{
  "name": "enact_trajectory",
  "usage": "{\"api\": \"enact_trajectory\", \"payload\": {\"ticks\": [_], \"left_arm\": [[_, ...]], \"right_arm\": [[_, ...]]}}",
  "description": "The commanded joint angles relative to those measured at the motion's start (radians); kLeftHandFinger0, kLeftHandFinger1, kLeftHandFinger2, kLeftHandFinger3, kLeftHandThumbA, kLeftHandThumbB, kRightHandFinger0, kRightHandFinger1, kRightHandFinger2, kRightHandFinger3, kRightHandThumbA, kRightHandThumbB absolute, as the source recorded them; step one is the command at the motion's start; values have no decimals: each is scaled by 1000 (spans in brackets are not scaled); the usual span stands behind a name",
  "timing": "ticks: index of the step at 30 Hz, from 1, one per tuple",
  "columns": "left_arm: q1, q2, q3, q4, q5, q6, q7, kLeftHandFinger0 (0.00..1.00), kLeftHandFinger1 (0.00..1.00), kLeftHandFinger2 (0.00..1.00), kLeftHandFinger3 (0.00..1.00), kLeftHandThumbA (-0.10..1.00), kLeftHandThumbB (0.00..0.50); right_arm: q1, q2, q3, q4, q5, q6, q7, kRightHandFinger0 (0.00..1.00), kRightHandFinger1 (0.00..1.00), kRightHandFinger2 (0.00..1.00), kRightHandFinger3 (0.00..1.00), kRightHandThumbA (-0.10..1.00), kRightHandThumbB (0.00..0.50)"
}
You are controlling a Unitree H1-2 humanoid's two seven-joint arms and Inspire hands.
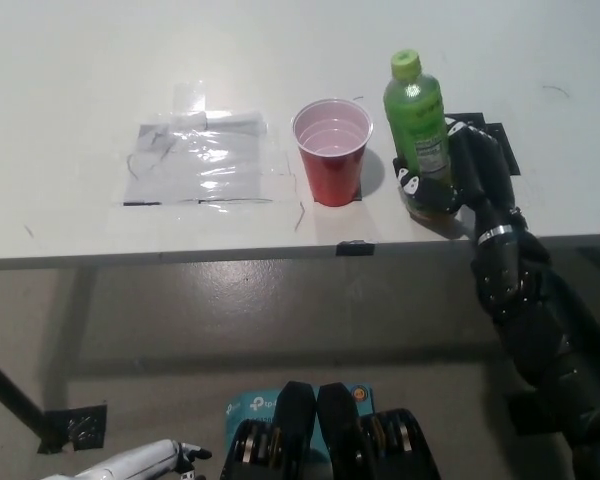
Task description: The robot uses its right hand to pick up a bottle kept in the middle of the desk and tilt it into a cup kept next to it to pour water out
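1. Black right hand (pixel 458 172) wrapped around lower half of green plastic bottle (pixel 417 118) with green cap; fingers (pixel 412 182) curled across the label band, clamped on it.
2. Bottle tilted slightly, cap leaning toward picture left; base near front edge of desk, whether resting on the surface or just clear of it cannot be told.
3. Black forearm running down to lower right, crossing the desk edge.
4. Just left of bottle: red plastic cup (pixel 332 150), upright, open mouth with pale interior; a narrow gap between cup and bottle, not touching.
5. Farther left: sheet of clear plastic film (pixel 198 160) taped flat to the white desk (pixel 80 80), well apart from cup.
6. Black square patch (pixel 498 145) on desk behind the right hand, partly hidden.
7. White left hand (pixel 140 462) low at bottom left, below desk level, resting; finger state cannot be told.
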Motion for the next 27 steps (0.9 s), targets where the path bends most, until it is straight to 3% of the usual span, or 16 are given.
{"api": "enact_trajectory", "payload": {"ticks": [1, 4, 5, 7, 8, 9, 10, 11, 12, 13, 16, 18, 24, 27], "left_arm": [[-11, 6, 0, -28, -10, 14, 62, 1000, 1000, 1000, 1000, 1000, 412], [-7, 3, 5, -31, -12, 12, 68, 1000, 1000, 1000, 1000, 1000, 405], [-6, 1, 7, -32, -15, 12, 71, 1000, 1000, 1000, 1000, 1000, 409], [-1, -1, 10, -36, -16, 13, 75, 1000, 1000, 1000, 1000, 1000, 397], [-1, -2, 12, -37, -16, 14, 73, 1000, 1000, 1000, 1000, 1000, 393], [-1, -4, 14, -37, -15, 15, 70, 1000, 1000, 1000, 1000, 1000, 393], [-1, 0, 11, -37, -12, 15, 70, 1000, 1000, 1000, 1000, 1000, 391], [-1, 0, 9, -37, -7, 12, 81, 1000, 1000, 1000, 1000, 1000, 400], [-1, 0, 8, -37, -6, 11, 86, 1000, 1000, 1000, 1000, 1000, 401], [-1, 1, 8, -38, -10, 12, 87, 1000, 1000, 1000, 1000, 1000, 404], [0, 1, 15, -37, -26, 15, 87, 1000, 1000, 1000, 1000, 1000, 417], [0, 4, 11, -36, -28, 15, 94, 1000, 1000, 1000, 1000, 1000, 395], [-1, 2, 12, -28, -32, 15, 106, 1000, 1000, 1000, 1000, 1000, 420], [0, 5, 9, -24, -35, 15, 112, 1000, 1000, 1000, 1000, 1000, 408]], "right_arm": [[-107, -3, 44, 43, -35, -163, -382, 0, 1, 202, 350, -100, 0], [-100, 14, 25, 62, 1, -163, -388, 0, 0, 195, 430, -100, 0], [-102, 16, 27, 78, -4, -163, -406, 0, 0, 209, 502, -100, 0], [-103, 17, 34, 88, 3, -163, -400, 0, 24, 333, 713, -100, 0], [-102, 17, 36, 94, 9, -163, -401, 85, 181, 522, 883, -77, 0], [-102, 18, 40, 98, 15, -163, -400, 50, 164, 486, 931, -34, 0], [-108, 22, 32, 145, 1, -139, -370, 852, 964, 1000, 1000, 689, 69], [-118, 26, 33, 157, 1, -100, -361, 1000, 1000, 1000, 1000, 932, 146], [-124, 27, 35, 166, 2, -87, -361, 1000, 1000, 1000, 1000, 956, 144], [-129, 32, 31, 180, 11, -63, -356, 1000, 1000, 1000, 1000, 1000, 201], [-136, 41, 23, 203, 35, -3, -324, 1000, 1000, 1000, 1000, 1000, 379], [-134, 43, 23, 204, 46, 23, -292, 1000, 1000, 1000, 1000, 1000, 487], [-132, 45, 25, 186, 71, 92, -213, 1000, 1000, 1000, 1000, 1000, 500], [-106, 41, 27, 129, 79, 116, -178, 1000, 1000, 1000, 1000, 1000, 500]]}}
